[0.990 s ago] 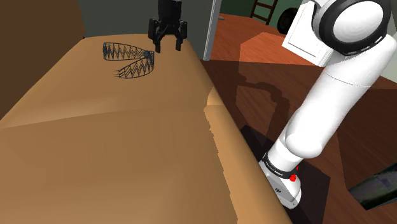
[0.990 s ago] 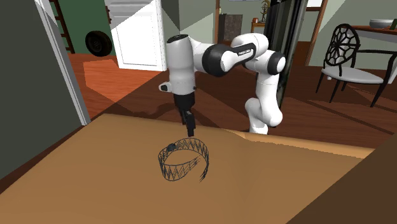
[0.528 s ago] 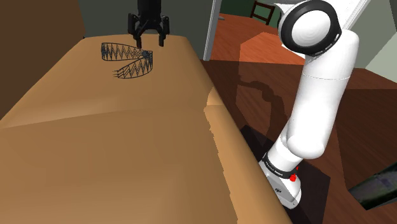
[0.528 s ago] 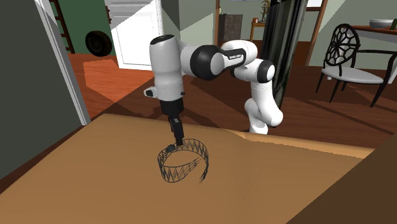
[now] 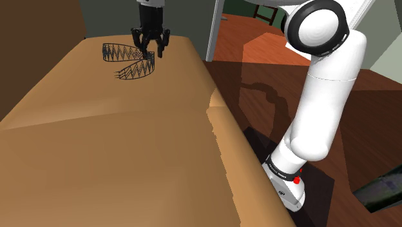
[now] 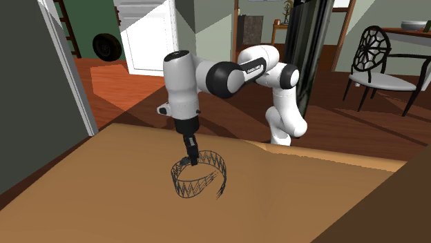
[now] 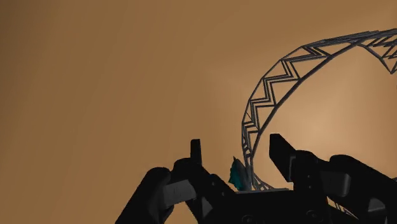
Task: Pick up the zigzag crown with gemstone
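Observation:
The zigzag crown (image 5: 127, 62) is a dark wire band lying on the brown table (image 5: 116, 155), near its far end. My black gripper (image 5: 150, 53) points down over the crown's rim on the side toward the shoulder view's right. In the second exterior view the gripper (image 6: 190, 160) reaches the near part of the crown (image 6: 200, 176). Seen from the wrist, the crown's band (image 7: 280, 83) and its teal gemstone (image 7: 237, 175) sit between the two fingers of the gripper (image 7: 235, 153). The fingers stand apart, with a gap on each side of the band.
The table's edge (image 5: 216, 126) runs down the shoulder view's middle, with dark wooden floor beyond it. A white cabinet (image 6: 148, 41) and a black wheel (image 6: 107, 47) stand behind the arm. A dark chair (image 6: 376, 62) is at the second exterior view's right.
The gripper has moved from beside the crown toward the shoulder view's left and come down over its rim. Its fingers have drawn closer together around the band.

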{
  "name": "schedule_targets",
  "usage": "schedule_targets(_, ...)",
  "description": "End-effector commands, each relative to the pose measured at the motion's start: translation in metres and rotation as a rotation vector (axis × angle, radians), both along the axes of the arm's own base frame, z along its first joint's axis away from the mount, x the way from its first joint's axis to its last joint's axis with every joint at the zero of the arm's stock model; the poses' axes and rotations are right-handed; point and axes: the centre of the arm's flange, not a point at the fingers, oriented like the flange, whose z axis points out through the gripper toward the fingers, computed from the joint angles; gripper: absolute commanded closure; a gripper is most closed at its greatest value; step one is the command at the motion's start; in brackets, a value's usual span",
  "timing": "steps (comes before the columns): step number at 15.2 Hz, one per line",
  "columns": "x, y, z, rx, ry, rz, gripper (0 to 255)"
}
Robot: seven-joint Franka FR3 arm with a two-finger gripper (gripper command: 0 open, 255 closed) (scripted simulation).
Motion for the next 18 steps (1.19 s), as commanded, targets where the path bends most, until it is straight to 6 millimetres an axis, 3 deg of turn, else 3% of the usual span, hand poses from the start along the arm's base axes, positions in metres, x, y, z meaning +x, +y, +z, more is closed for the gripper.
schedule_targets(1,0.0,0.0,-0.001,0.0,0.0,0.0,255)
schedule_targets(9,0.0,0.0,-0.001,0.0,0.0,0.0,255)
schedule_targets(18,0.0,0.0,0.047,0.0,0.0,0.0,255)
